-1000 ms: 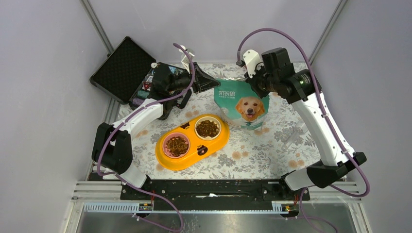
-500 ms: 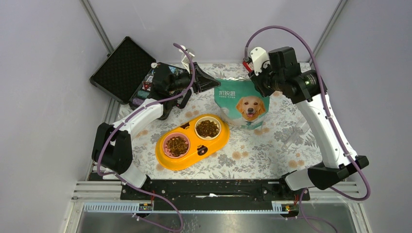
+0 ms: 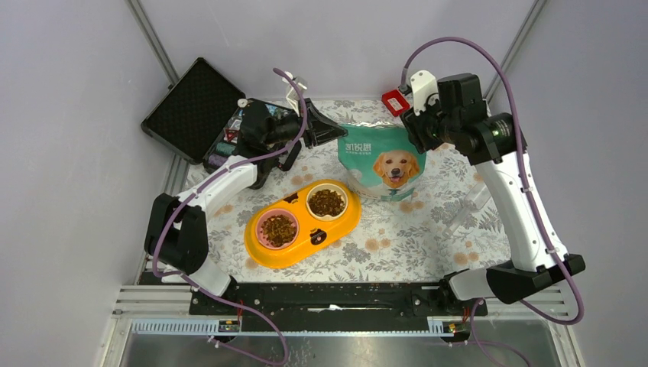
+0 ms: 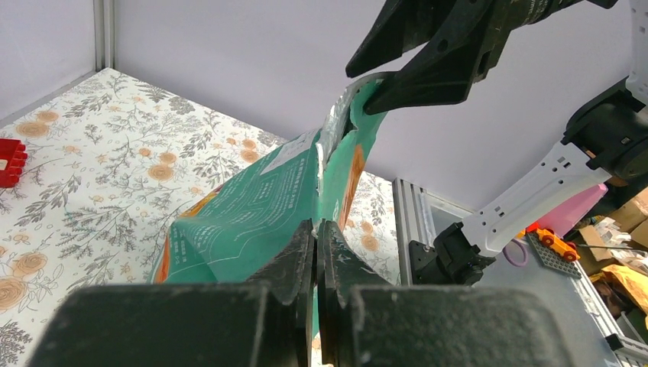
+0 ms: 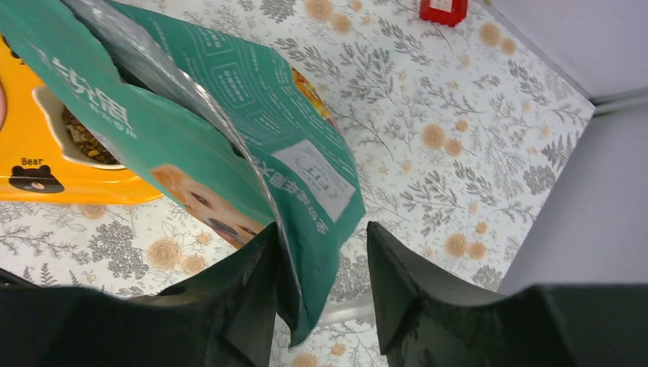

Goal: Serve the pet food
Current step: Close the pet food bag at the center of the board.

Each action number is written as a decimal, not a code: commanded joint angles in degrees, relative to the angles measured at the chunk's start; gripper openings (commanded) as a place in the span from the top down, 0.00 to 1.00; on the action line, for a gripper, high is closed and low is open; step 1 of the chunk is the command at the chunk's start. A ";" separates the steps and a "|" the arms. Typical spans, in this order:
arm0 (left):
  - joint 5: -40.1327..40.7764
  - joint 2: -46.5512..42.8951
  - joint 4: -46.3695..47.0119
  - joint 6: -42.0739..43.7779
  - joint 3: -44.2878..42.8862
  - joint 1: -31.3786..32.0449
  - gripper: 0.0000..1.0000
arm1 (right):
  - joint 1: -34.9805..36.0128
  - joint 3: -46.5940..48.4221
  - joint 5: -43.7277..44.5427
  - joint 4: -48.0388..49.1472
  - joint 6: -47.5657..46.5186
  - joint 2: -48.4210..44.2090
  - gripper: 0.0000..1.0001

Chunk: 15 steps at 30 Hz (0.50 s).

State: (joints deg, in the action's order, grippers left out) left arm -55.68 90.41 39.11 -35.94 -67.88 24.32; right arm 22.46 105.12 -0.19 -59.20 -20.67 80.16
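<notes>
The teal-and-white pouch (image 3: 382, 164) with the retriever print stands at the back of the mat, its top open. My left gripper (image 3: 335, 131) is shut on the pouch's (image 4: 252, 206) left top edge; a sliver of teal shows between the closed fingers (image 4: 294, 252). My right gripper (image 3: 417, 131) stands open around the right top corner of the pouch (image 5: 153, 130), which rests against one finger (image 5: 252, 267) and is clear of the other. The pet food (image 3: 326, 202) fills both bowls of the orange double feeder (image 3: 340, 228) in front of the pouch.
An open black case (image 3: 191, 107) lies at the back left beside the left arm. A small red block (image 3: 394, 102) sits at the back edge of the floral mat (image 3: 428, 237), just left of the right wrist. Grey walls close in on three sides.
The right gripper's jaws have spread apart and released the pouch corner, and the wrist has drifted right and back, uncovering the red block. The left gripper and pouch have stayed put.
</notes>
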 commanded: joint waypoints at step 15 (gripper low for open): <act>0.93 -5.40 6.96 -0.38 -3.75 -1.46 1.00 | -2.99 -3.39 8.76 3.33 2.02 -5.22 0.99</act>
State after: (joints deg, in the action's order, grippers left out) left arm -55.66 90.39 39.13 -35.97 -67.88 24.69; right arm 21.58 101.54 -0.01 -57.14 -18.35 76.51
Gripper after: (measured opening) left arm 0.016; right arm 0.024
